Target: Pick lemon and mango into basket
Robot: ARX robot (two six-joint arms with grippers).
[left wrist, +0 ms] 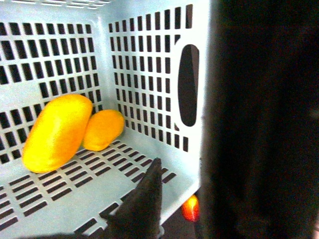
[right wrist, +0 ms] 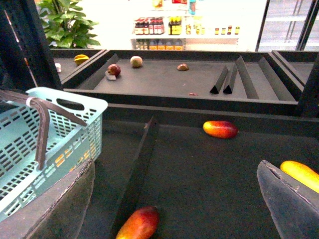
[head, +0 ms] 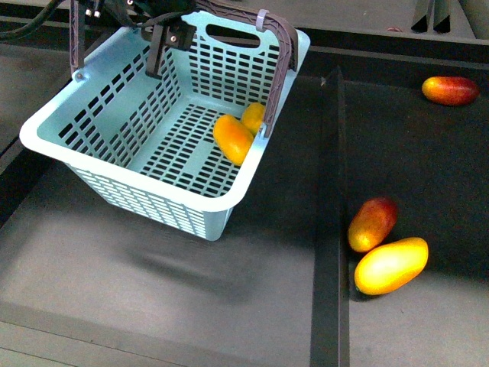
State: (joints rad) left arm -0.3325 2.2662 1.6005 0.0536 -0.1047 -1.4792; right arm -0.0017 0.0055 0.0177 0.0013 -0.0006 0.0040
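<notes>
Mango (head: 232,138) lies inside my turquoise basket (head: 92,157), on the slotted floor close to the wall nearest the divider, and the lemon (head: 253,117) sits just behind it, touching it. In the left wrist view I see the same pair, mango (left wrist: 56,132) long and orange-yellow, lemon (left wrist: 103,129) shorter, pressed side by side in the corner of the basket (left wrist: 144,59).

My basket hangs tilted, its near corner dipped toward the dark shelf (head: 153,306), with a shadow on the surface below it. My left gripper (head: 164,46) is up at the far rim by the brown handle (head: 281,61); one dark finger (left wrist: 142,201) shows inside the basket wall in the wrist view, but I cannot tell how the jaws stand or whether they grip the rim.

My right gripper (right wrist: 174,199) is released, its two fingers (right wrist: 286,196) spread wide apart with nothing between them, over the compartment beyond the divider (head: 330,222).

On that side I see a red-blushed mango (head: 373,223) touching a bigger yellow-orange mango (head: 391,265), and another red mango (head: 451,90) well apart near the back.
</notes>
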